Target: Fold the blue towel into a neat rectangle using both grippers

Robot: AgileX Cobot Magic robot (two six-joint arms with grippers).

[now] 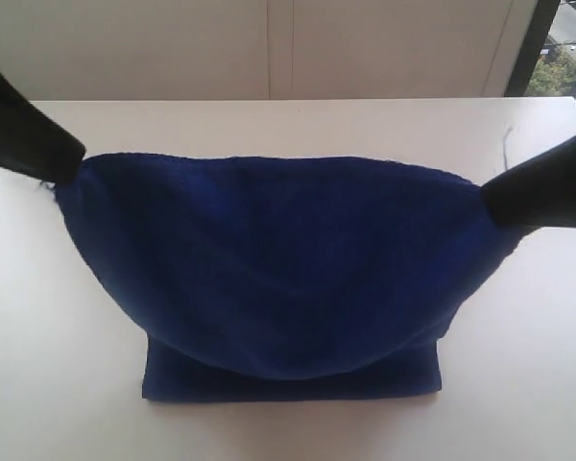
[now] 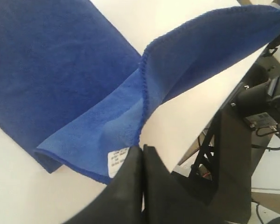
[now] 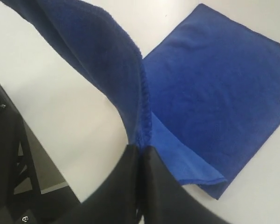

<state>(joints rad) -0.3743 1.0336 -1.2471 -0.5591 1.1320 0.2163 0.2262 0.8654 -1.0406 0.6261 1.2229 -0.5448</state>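
The blue towel [image 1: 278, 269] hangs between my two grippers, sagging in a wide curve, while its lower part lies flat on the white table near the front edge. My left gripper [image 1: 77, 154] is shut on the towel's upper left corner, and my right gripper [image 1: 488, 197] is shut on the upper right corner. In the left wrist view the gripper [image 2: 143, 147] pinches the stitched edge of the towel [image 2: 60, 70] beside the small white tag [image 2: 116, 161]. In the right wrist view the gripper [image 3: 141, 149] clamps the hem of the towel [image 3: 214, 84].
The white table [image 1: 298, 125] runs back to a pale wall [image 1: 269, 48]. A window strip [image 1: 562, 48] shows at the far right. Black stand parts and cables [image 2: 256, 116] are beyond the table edge in the left wrist view.
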